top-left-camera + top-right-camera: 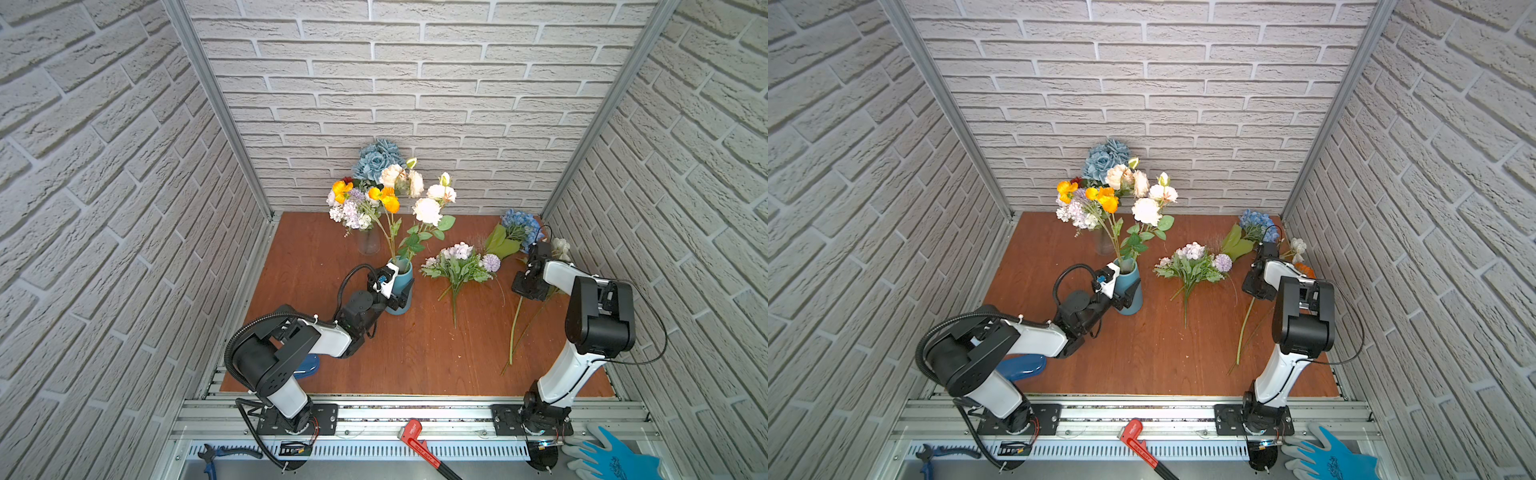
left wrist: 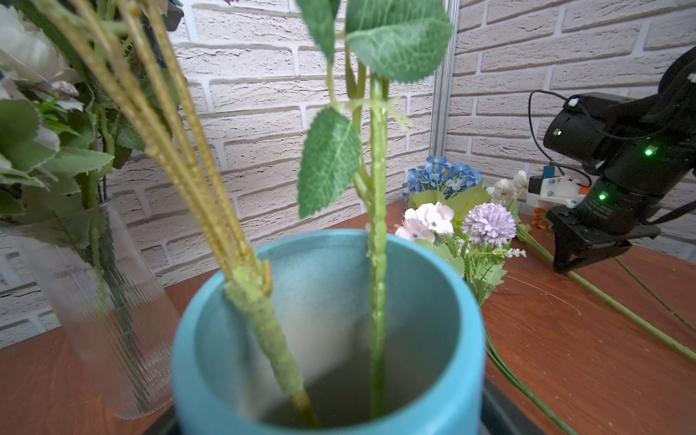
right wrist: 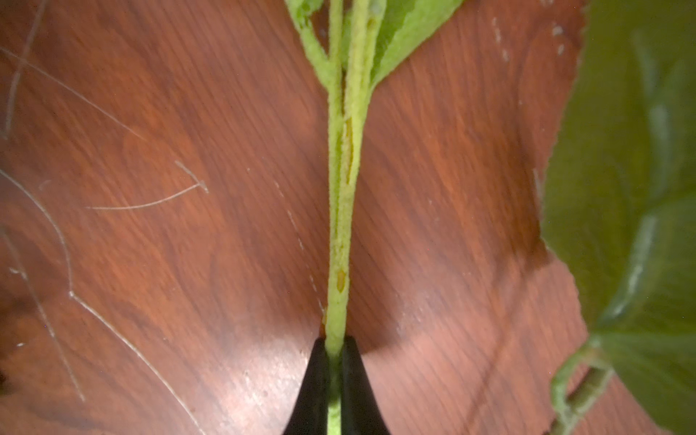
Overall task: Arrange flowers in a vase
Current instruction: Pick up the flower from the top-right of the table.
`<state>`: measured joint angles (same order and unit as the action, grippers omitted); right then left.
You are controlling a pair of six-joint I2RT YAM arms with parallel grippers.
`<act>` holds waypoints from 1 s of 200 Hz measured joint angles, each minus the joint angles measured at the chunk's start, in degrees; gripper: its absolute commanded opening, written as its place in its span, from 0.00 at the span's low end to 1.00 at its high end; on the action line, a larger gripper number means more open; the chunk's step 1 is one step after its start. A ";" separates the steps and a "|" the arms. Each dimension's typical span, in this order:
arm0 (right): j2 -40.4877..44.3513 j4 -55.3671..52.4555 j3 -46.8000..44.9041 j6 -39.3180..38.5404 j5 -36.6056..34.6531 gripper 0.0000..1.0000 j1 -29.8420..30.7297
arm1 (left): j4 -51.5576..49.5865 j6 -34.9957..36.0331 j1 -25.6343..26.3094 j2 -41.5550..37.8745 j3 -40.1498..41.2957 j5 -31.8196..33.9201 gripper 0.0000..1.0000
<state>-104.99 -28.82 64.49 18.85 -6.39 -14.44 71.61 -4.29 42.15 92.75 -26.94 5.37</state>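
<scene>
Black fingers (image 3: 316, 380) of the right gripper (image 3: 334, 342) are pinching a green flower stem (image 3: 341, 226) on the table (image 3: 150, 263) — the left gripper (image 1: 400, 300) is clasping the blue vase (image 1: 404, 277).

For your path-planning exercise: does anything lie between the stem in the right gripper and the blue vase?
Yes. A lilac bunch lies on the table between the stem, held in the right gripper, and the blue vase.
</scene>
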 measured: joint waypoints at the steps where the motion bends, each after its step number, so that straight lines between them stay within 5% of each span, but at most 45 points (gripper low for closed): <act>1: 0.00 0.00 0.00 0.00 0.00 0.06 0.00 | 0.00 0.00 0.00 0.00 0.00 0.00 0.00; 42: 4.22 -3.32 0.20 -0.76 1.01 0.06 0.00 | -0.04 0.04 0.02 0.00 -0.02 0.20 0.00; 123: 31.19 -7.65 8.68 -2.12 9.42 0.06 1.64 | -0.15 0.46 0.28 0.00 -0.09 0.61 0.00; 200: 39.30 -0.04 14.45 0.33 19.12 0.06 16.72 | -2.03 1.03 0.42 -0.35 -0.98 0.57 0.00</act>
<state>-65.69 -28.86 78.94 19.18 12.73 2.28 69.58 -3.27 42.57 92.40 -27.92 5.93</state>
